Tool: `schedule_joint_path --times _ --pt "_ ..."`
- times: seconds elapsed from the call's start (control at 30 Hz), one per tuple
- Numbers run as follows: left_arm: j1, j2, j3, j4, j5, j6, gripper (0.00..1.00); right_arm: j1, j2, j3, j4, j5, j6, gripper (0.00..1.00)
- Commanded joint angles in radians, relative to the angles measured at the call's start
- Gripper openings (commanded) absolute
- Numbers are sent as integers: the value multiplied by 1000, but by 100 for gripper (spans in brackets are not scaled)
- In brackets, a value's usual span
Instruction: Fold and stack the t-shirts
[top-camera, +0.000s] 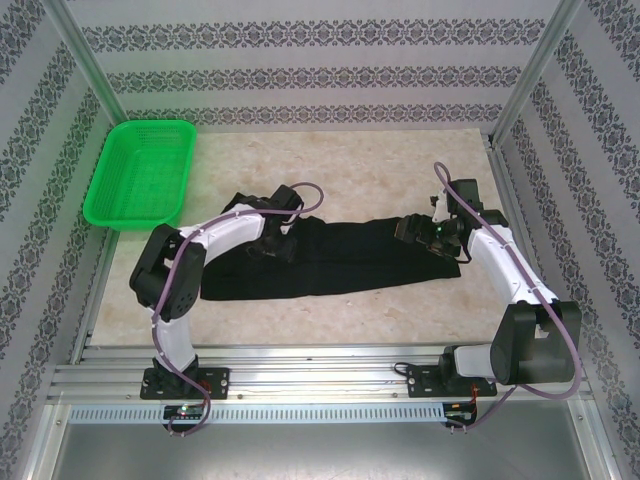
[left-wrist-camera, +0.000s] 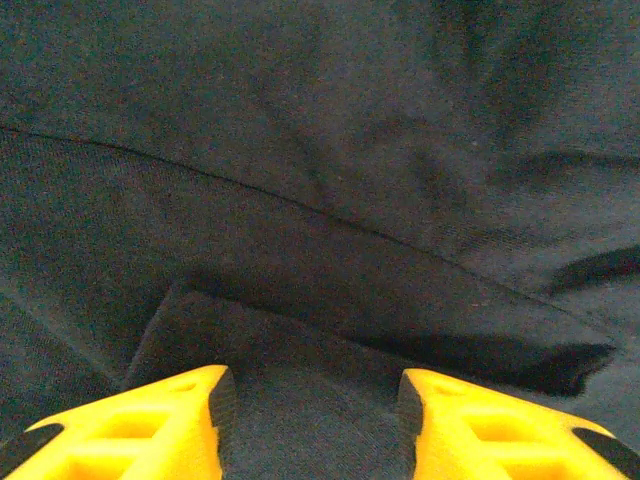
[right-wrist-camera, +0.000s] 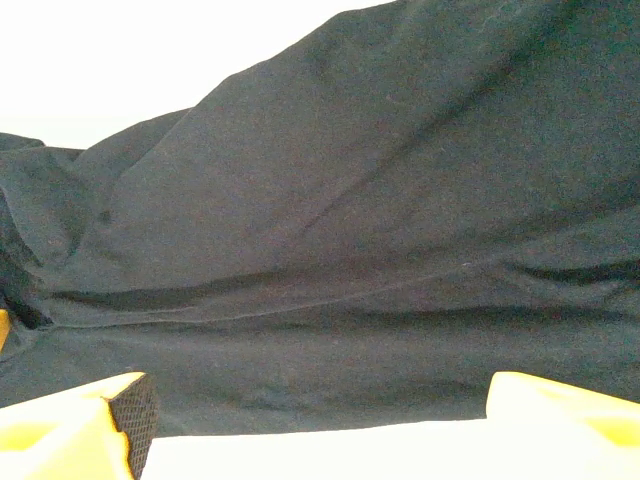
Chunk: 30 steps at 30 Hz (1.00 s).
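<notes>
While the black t-shirt (top-camera: 340, 258) lies stretched as a long, folded band across the middle of the tabletop (top-camera: 350, 160), both arms are seen bent over it. The left pincer (top-camera: 275, 243) is poised at the band's left part, about midway between its far and near edges. From the left wrist, its yellow fingers (left-wrist-camera: 170, 425) are seen moderately apart with nothing clamped between them. Dark cloth, marked by a seam line and a raised fold, is spread just ahead. The right pincer (top-camera: 415, 230) is set at the band's right end. From the right wrist, its fingers (right-wrist-camera: 70, 425) are seen spread wide, one at each side of the view. The t-shirt (right-wrist-camera: 380, 200) lies flat beyond them, and pale tabletop (right-wrist-camera: 150, 50) is visible past its edge. A green mesh basket (top-camera: 150, 124) is placed at the far left corner, well apart from the t-shirt.
</notes>
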Motion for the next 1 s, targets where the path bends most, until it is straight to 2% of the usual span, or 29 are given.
schedule_joint_path --times 0.0,0.07,0.17,0.3,0.4,0.83,0.9,0.97 --pt "-5 27 32 -36 -25 -3 45 -14 -20 -16 -1 -6 -9 86" --pt "-5 35 26 -34 -38 3 45 -17 -22 -16 -1 -9 -11 86" --pt "-6 33 11 -17 -56 7 38 -22 -23 -19 -1 -11 -12 86" --pt "-5 48 15 -27 -49 8 19 -28 -21 -18 1 -15 -13 86" --pt "-5 24 9 -27 -68 3 13 -31 -23 -19 1 -16 -13 86" --pt "-9 -125 -73 38 -106 -52 6 -33 -17 -18 8 -20 -10 86" --pt "-1 -129 -80 38 -100 -54 8 -33 -17 -19 8 -22 -10 86" --pt "18 -117 -73 8 -89 -66 19 -33 -15 -18 7 -26 -10 86"
